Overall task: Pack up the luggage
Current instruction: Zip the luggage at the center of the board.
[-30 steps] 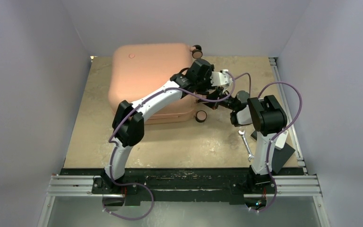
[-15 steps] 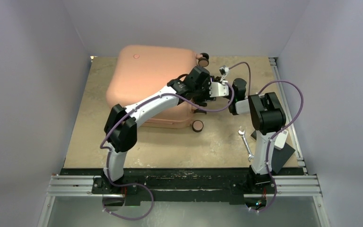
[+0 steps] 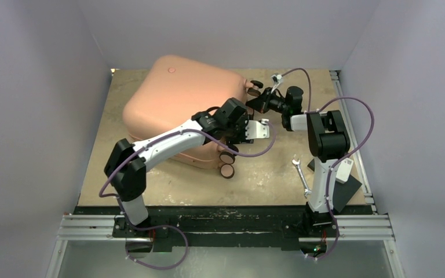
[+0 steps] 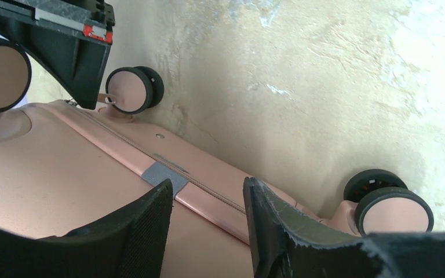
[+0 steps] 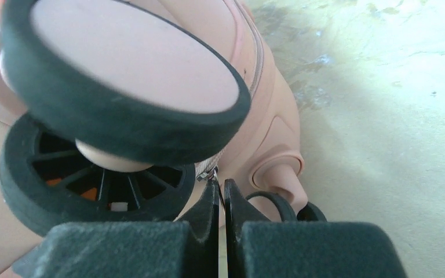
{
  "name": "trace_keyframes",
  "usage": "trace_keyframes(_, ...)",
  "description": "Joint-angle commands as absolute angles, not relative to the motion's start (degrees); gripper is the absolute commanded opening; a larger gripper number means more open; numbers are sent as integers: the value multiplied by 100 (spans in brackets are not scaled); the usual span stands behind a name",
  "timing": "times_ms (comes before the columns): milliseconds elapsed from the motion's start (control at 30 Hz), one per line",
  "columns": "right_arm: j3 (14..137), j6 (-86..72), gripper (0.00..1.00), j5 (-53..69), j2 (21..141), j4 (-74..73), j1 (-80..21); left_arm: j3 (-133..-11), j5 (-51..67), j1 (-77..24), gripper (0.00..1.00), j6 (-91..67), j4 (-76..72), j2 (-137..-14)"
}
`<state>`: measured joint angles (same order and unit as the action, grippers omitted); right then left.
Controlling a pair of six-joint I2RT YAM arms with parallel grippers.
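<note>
The large salmon-pink hard-shell suitcase (image 3: pixel 174 98) lies flat and closed at the far left of the tan tabletop (image 3: pixel 266 179), with its wheels facing right. The left gripper (image 4: pixel 207 194) hovers with fingers spread either side of the zip seam, likely to steady the shell. The right gripper (image 5: pixel 220 194), fingers pressed together, sits at the zip beside the far black-tyred wheel (image 5: pixel 121 98), probably to work it open. Bare table lies off the wheel side, and a silver spanner (image 3: pixel 301 175) lies near the right arm's base.

Mottled beige table (image 3: pixel 266 179), pink luggage (image 3: pixel 168 98), wrench (image 3: pixel 301 178), black pad (image 3: pixel 351 189)
</note>
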<state>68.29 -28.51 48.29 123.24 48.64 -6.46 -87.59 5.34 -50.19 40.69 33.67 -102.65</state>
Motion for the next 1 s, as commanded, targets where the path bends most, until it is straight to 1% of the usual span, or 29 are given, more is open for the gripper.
trace_keyframes(0, 6628, -2509, 0, 3563, 12194, 4484, -84, -7698, 1158, -5193, 49, 3406, 5504, -9432)
trace_keyframes(133, 6270, -2567, 0, 3729, 12060, 4782, -18, -7187, 1228, -5135, 52, 3645, 5771, -8896)
trace_keyframes(233, 5911, -2686, 0, 3934, 11900, 5317, -18, -7154, 1197, -5080, 56, 3796, 5944, -8518)
trace_keyframes(300, 5669, -2691, 0, 3937, 11730, 5527, -18, -7265, 1099, -4889, 56, 3763, 5832, -8277)
trace_keyframes(400, 5337, -2667, 0, 3931, 11419, 5590, -18, -7442, 765, -4338, 57, 3764, 5600, -7990)
trace_keyframes(567, 5123, -2462, 0, 3937, 11227, 5375, -36, -7316, 215, -3892, 58, 3767, 5129, -7605)
trace_keyframes(733, 4807, -2258, 0, 3779, 10963, 5272, -289, -7418, -263, -3557, 59, 3363, 4529, -7471)
trace_keyframes(833, 4764, -2214, 0, 3682, 10873, 5136, -366, -7651, -755, -3036, 59, 3035, 3732, -7570)
trace_keyframes(967, 5188, -2204, 0, 3619, 11101, 4839, -363, -8138, -904, -2048, 58, 2540, 2873, -7956)
